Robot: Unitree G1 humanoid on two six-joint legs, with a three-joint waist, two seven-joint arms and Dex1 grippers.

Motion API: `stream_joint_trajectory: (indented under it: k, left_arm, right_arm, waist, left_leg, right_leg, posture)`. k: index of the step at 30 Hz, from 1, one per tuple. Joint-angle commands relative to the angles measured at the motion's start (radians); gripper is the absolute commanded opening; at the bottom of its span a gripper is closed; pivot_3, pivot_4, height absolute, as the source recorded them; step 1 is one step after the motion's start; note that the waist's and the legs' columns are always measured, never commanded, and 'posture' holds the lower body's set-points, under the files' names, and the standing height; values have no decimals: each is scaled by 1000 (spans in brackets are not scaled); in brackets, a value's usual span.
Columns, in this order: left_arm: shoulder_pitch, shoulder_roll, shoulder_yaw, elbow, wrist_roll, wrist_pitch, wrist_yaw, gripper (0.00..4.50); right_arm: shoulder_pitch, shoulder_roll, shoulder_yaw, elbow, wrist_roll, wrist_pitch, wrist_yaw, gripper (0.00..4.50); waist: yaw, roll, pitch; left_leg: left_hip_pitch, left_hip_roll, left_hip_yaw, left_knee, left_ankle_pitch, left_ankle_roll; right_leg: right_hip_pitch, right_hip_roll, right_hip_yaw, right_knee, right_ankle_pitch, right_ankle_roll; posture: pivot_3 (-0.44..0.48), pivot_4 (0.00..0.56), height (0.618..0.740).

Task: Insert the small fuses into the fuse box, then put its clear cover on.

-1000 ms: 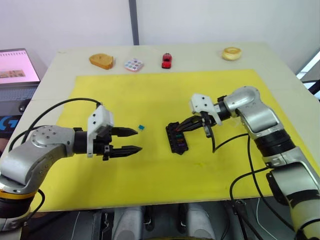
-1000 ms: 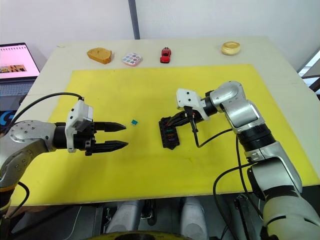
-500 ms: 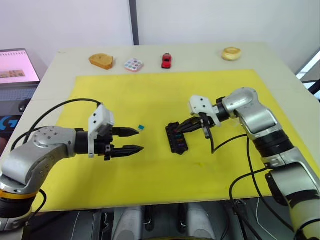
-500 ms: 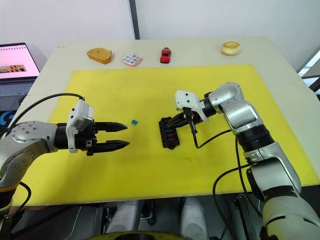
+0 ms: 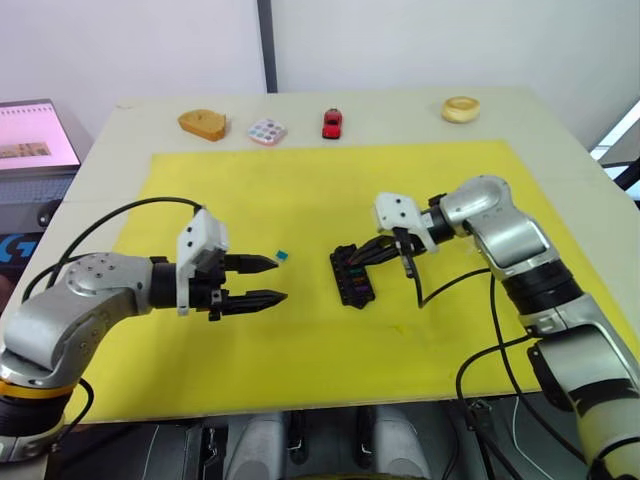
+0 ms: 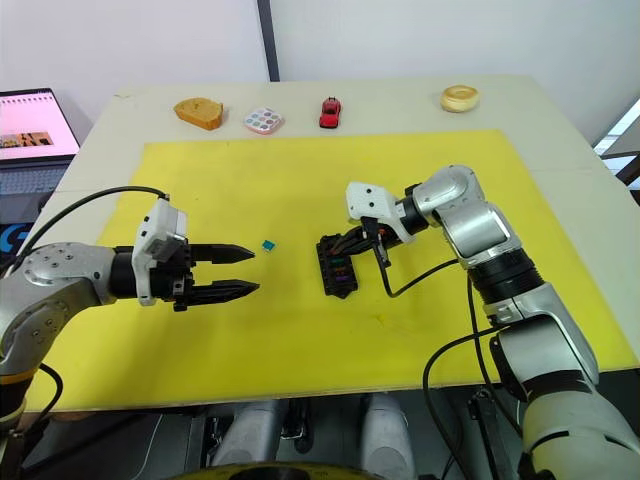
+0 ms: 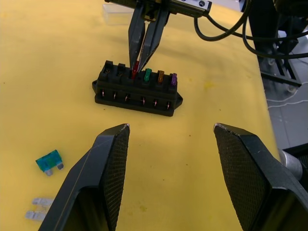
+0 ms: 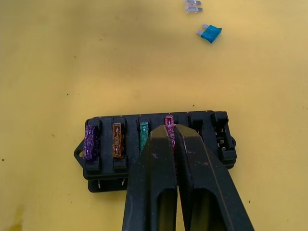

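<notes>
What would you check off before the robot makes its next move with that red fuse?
1. Red fuse lined up over its slot in the fuse box: ok, right gripper shut on it.
2. Red fuse pushed fully down: cannot tell.
3. Purple, orange and green fuses seated in their slots: ok.
4. All slots filled: not ok, two beside the red fuse are bare.
5. Teal fuse and pale fuse loose on the yellow mat: ok, within view.
6. Left gripper free to fetch: ok, jaws open, holding nothing.
</notes>
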Motion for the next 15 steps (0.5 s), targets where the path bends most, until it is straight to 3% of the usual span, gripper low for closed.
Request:
stream_joint_trajectory:
  k: [1, 15]
  left_arm:
    - [4, 1, 34, -11, -8, -9, 5, 2907]
    - [-8, -5, 35, -7, -36, 7, 21, 2907]
  right_arm:
    - [-25, 9, -4, 8, 1, 14, 3, 0]
    - [-37, 24, 48, 46, -67, -30, 6, 0]
  waist:
    - [0, 0, 0]
    - [-1, 0, 0]
  left_leg:
    - [0, 0, 0, 0, 0, 0]
    - [0, 0, 0, 0, 0, 0]
  right_leg:
    - [0, 0, 0, 0, 0, 0]
    - [-1, 0, 0, 0, 0, 0]
  posture:
    - [0, 150, 740]
    - [0, 150, 740]
